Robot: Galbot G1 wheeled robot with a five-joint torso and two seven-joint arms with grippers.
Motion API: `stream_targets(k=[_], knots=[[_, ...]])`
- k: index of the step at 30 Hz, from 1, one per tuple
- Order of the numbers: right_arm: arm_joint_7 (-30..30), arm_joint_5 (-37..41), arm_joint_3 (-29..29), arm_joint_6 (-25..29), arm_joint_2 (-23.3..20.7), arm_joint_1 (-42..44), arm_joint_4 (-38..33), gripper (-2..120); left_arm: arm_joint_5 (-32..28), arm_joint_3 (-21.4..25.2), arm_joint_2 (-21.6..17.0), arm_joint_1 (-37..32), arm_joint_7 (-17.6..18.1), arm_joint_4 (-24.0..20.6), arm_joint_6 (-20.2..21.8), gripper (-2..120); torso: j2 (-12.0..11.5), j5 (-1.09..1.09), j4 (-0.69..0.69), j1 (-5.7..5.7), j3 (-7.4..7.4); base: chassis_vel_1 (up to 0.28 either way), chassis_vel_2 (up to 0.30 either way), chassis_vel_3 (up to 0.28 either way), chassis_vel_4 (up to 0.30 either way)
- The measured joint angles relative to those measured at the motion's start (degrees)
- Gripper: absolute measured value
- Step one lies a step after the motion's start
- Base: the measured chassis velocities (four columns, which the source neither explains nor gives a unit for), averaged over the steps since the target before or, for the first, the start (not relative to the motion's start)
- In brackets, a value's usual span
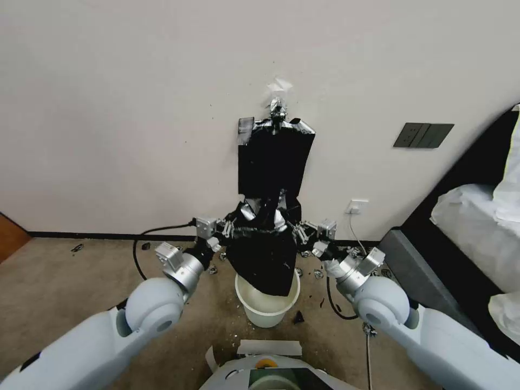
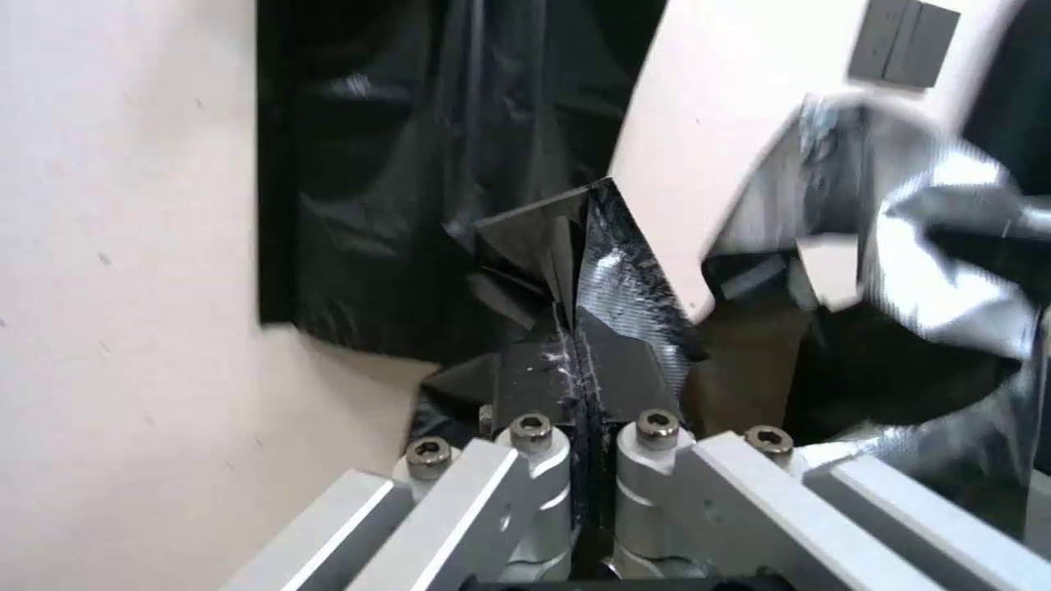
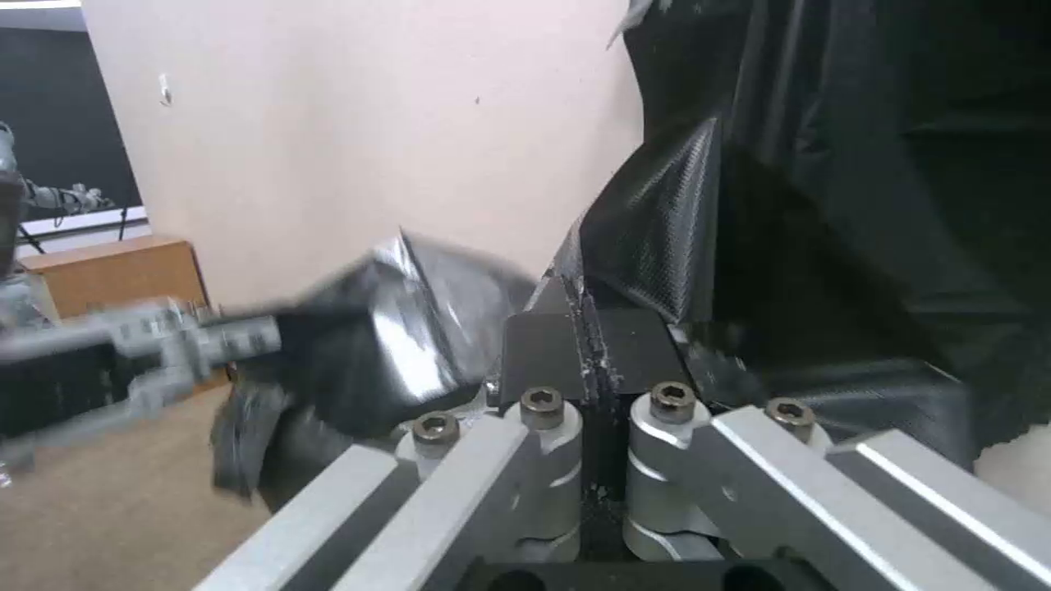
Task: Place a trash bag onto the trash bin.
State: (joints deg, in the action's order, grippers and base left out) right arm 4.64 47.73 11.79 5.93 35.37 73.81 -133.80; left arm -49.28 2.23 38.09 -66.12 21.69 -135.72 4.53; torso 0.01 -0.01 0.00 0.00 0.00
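The left gripper (image 1: 227, 229) and right gripper (image 1: 298, 232) each have their jaws clamped on an upper edge of the trash bag (image 1: 262, 260). The bag hangs stretched between the two sets of jaws, its bottom dipping into the trash bin (image 1: 266, 309) below them.

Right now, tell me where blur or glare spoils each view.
Head view: sharp; bright glints on the trash bag creases above the trash bin. Left wrist view: the bag's far side is smeared, while the film pinched in the left gripper stays crisp. Right wrist view: the far gripper and bag fold are streaked beyond the right gripper.
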Motion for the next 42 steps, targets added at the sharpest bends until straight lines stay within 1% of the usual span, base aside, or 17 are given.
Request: stream_targets(k=[3,5,8,9,11,15,20,25,27,29,31,33,34,36,39,40,42], knots=[[0.0,-0.5,0.3,-0.3,0.3,1.4,0.0,0,0.1,-0.6,1.0,-1.5,0.4,-0.2,0.3,0,0.0,0.00,0.01,0.00,0.00,0.000,0.000,0.000,0.000],[0.0,-1.2,0.2,-0.5,1.4,2.7,1.2,0,0.7,-1.0,1.9,-2.8,0.6,0.5,0.5,0,0.0,0.00,0.01,0.00,0.00,0.000,0.000,0.000,0.000],[0.1,-2.5,-1.3,-0.5,4.7,4.7,5.2,0,3.2,-1.2,3.4,-5.4,0.9,3.5,0.6,0,0.0,0.00,0.00,0.00,0.00,0.000,0.000,0.000,0.000],[0.1,-2.5,-1.3,-0.5,4.7,4.7,5.2,0,3.2,-1.2,3.4,-5.4,0.9,3.5,0.6,0,0.0,0.00,0.00,0.00,0.00,0.000,0.000,0.000,0.000],[0.3,-2.9,-2.1,-0.5,7.5,5.4,7.8,0,3.9,-0.4,4.1,-6.8,1.1,5.0,0.6,0,0.0,0.02,0.01,0.00,0.00,0.000,0.000,0.000,0.000],[0.6,-4.1,-2.5,-0.5,10.1,7.0,10.2,0,4.4,-0.2,5.2,-8.5,1.6,6.3,0.7,0,0.0,0.01,0.01,0.00,0.00,0.000,0.000,0.000,0.000],[0.8,-6.3,-2.6,-0.4,12.1,9.6,11.4,0,5.7,-1.1,7.3,-10.0,2.2,7.7,0.7,0,0.0,0.00,0.00,0.00,0.00,0.000,0.000,0.000,0.000],[2.0,-9.5,-2.5,-0.7,13.4,12.6,11.8,0,8.6,-3.4,9.9,-11.3,2.5,9.0,0.7,0,0.0,0.00,0.00,0.00,0.00,0.000,0.000,0.000,0.000],[4.1,-10.3,-2.3,-2.2,13.8,14.2,11.4,0,9.7,-4.1,11.3,-12.4,3.0,9.3,0.9,0,0.0,0.01,0.00,0.00,0.00,0.000,0.000,0.000,0.000],[5.0,-10.4,-2.3,-2.9,13.9,14.7,11.1,0,9.9,-4.2,11.7,-13.0,3.3,9.4,1.0,0,0.0,0.00,0.00,0.00,0.00,0.000,0.000,0.000,0.000],[8.0,-10.5,-2.4,-5.2,14.4,16.3,10.3,0,10.1,-4.2,12.9,-14.6,4.2,9.5,1.5,0,0.0,0.01,0.00,0.00,0.00,0.000,0.000,0.000,0.000],[9.0,-10.6,-2.4,-6.1,14.5,16.7,10.0,0,10.1,-4.1,13.2,-15.1,4.4,9.5,1.6,0,0.0,0.00,0.00,0.00,0.00,0.000,0.000,0.000,0.000],[11.1,-10.4,-2.4,-7.9,14.7,17.4,9.2,0,10.2,-3.9,13.4,-16.3,4.7,9.1,1.8,0,0.0,0.01,0.00,0.00,0.00,0.000,0.000,0.000,0.000],[12.5,-10.0,-2.4,-8.9,14.8,17.7,8.6,0,10.3,-3.8,13.5,-17.2,4.9,9.0,1.9,0,0.0,0.01,-0.01,0.00,0.00,0.000,0.000,0.000,0.000],[17.2,-9.4,-2.6,-12.6,15.3,18.9,6.6,0,11.2,-3.1,13.8,-20.3,5.5,8.5,2.1,0,0.0,0.01,0.01,0.00,0.00,0.000,0.000,0.000,0.000],[17.2,-9.4,-2.6,-12.6,15.3,18.9,6.6,0,11.2,-3.1,13.8,-20.3,5.5,8.5,2.1,0,0.0,0.01,0.01,0.00,0.00,0.000,0.000,0.000,0.000],[21.0,-9.0,-2.6,-16.1,15.5,20.4,4.6,0,11.5,-2.6,13.9,-22.5,6.3,7.6,2.4,0,0.0,0.01,0.01,0.00,0.00,0.000,0.000,0.000,0.000]])
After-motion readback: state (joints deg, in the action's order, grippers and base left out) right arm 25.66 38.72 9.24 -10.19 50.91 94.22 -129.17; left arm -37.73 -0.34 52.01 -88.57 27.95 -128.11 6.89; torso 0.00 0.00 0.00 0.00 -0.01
